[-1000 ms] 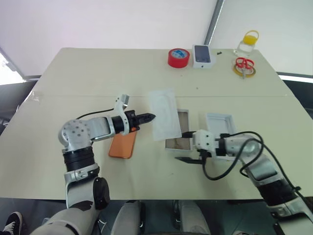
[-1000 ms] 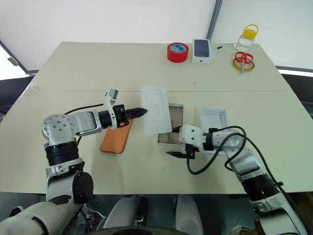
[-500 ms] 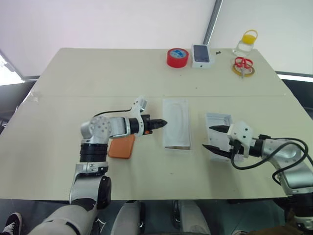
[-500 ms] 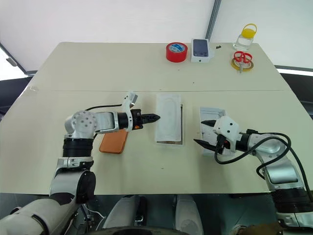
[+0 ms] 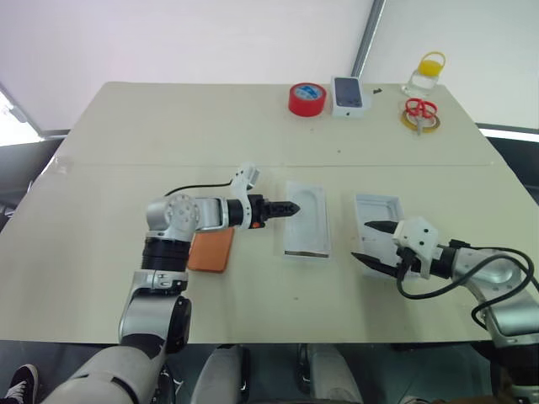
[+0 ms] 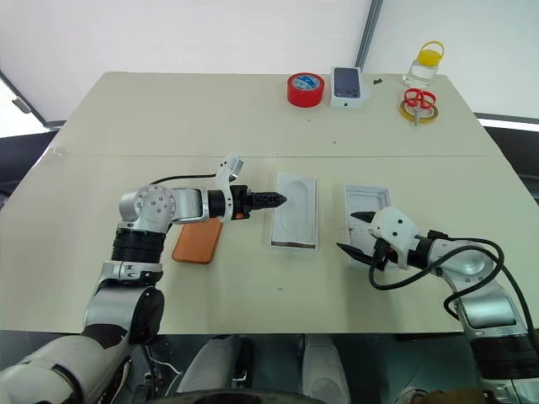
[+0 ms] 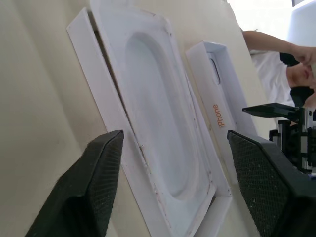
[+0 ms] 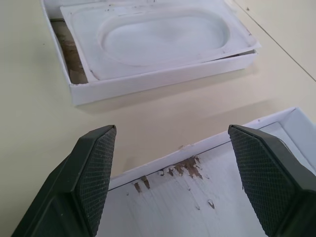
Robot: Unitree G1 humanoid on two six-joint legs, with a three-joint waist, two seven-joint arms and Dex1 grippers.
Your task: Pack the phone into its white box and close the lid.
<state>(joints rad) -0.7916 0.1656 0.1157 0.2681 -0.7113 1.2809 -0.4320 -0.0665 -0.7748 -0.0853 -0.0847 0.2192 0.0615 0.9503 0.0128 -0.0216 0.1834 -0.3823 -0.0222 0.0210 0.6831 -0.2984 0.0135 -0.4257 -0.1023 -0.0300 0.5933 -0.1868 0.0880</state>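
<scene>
So the phone [image 5: 210, 250] was lying flat on the surface [image 5: 168, 126], toward its near edge, partly tucked under the left arm. The left gripper [image 6: 278, 199] hung with its jaws parted and nothing in them, tips right at the edge of the white box [image 5: 306, 220]. That box sat around the middle of the surface with the thin white insert [image 7: 163, 118] (the one with the pressed-in oval) resting in it a bit crooked. The lid [image 5: 376, 217] lay open side up just beside it, toward the right edge. The right gripper [image 5: 372, 242] was spread wide over the lid's near end, holding nothing. Red tape roll [image 5: 306, 98], a small boxed phone [image 5: 349, 95] and scissors [image 5: 419, 110] sat along the far edge.
</scene>
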